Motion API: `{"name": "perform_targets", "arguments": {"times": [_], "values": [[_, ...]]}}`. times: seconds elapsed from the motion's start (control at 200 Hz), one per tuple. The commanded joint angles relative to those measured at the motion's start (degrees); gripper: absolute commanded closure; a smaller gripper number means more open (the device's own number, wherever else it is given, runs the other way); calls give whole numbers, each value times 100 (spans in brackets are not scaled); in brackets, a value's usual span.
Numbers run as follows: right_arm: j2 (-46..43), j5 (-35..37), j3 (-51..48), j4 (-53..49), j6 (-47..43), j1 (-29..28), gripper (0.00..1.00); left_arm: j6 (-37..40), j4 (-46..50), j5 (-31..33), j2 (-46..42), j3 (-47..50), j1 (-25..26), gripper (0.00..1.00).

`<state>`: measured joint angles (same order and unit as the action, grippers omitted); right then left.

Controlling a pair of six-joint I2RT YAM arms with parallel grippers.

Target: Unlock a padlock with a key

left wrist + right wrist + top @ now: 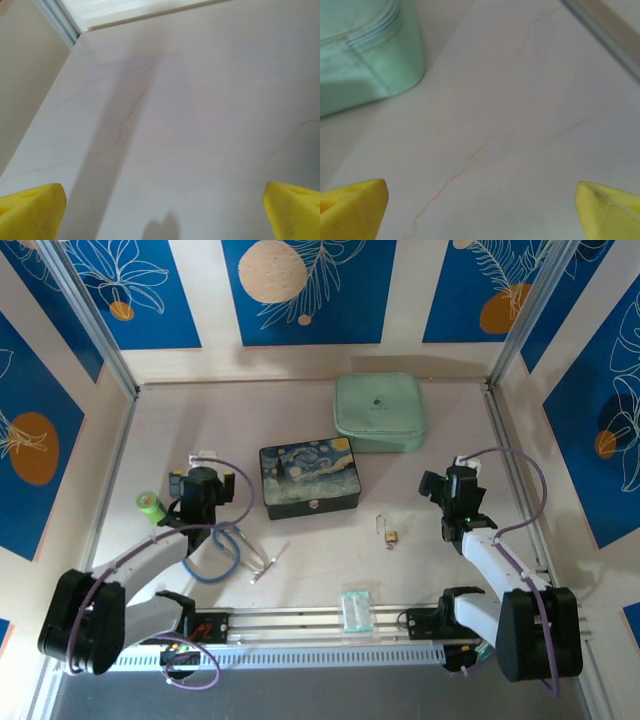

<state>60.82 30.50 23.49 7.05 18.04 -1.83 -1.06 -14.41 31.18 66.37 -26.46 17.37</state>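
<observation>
The tiny brass padlock (392,538) lies on the pale table right of centre, in front of the painted box. A thin pale metal sliver (381,526) touches its upper left side; it is too small to tell whether this is the key or the shackle. My left gripper (203,472) hovers at the left, far from the padlock. In the left wrist view it (162,210) is open over bare table, its yellow fingertips (30,210) spread wide. My right gripper (455,480) sits to the right of the padlock, also open (480,207), with nothing between its fingers.
A starry-night painted box (310,477) stands mid-table, with a mint green case (380,412) (365,55) behind it. A blue-tubed stethoscope (215,552) with silver prongs (268,562) and a green roll (150,506) lie near the left arm. A small clear packet (356,610) rests on the front rail.
</observation>
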Motion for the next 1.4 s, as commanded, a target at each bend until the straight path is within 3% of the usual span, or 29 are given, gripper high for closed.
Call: {"name": "perform_targets", "arguments": {"times": [0.0, 0.07, 0.19, 0.31, 0.41, 0.51, 0.615, 0.655, 0.73, 0.83, 0.885, 0.946, 1.396], "values": [[388, -333, -346, 1801, -198, 200, 4, 608, -1079, -327, 337, 158, -455, 0], [927, -350, -384, 2568, -455, 121, 4, 591, -1540, -730, 570, 285, -758, 0], [1477, -404, 67, 2511, -847, -51, 2, 468, -2396, -1119, 1095, 445, -1053, 0], [1706, -829, -21, 3094, -799, 6, 1, 434, -2280, -1267, 1339, 198, -1153, 0], [2286, -1188, -288, 4345, -932, -12, 1, 392, -2009, -1419, 1489, -8, -1240, 0], [2422, -1253, -23, 3973, -1282, -261, 1, 365, -2074, -1566, 1435, 67, -1299, 0], [2592, -1535, -81, 4076, -1040, -2, 0, 326, -2320, -1788, 1319, 250, -1328, 0], [2749, -1433, -190, 4612, -967, 24, 1, 156, -2722, -2036, 1290, 431, -1380, 0], [2619, -1434, -112, 4167, -968, 33, 1, 124, -3708, -2467, 1590, 730, -1429, 0], [2626, -1327, -100, 4141, -986, -20, 1, 177, -4565, -2557, 2453, 689, -1434, 0], [2628, -1267, -91, 4189, -998, -45, 1, 140, -3750, -2556, 2170, 542, -1429, 0], [2651, -1241, -105, 4243, -1017, -59, 1, 210, -4200, -2563, 2374, 588, -1412, 0], [2644, -1233, -75, 4173, -1007, -60, 1, 297, -4081, -2195, 2344, 552, -1262, 0]]}}
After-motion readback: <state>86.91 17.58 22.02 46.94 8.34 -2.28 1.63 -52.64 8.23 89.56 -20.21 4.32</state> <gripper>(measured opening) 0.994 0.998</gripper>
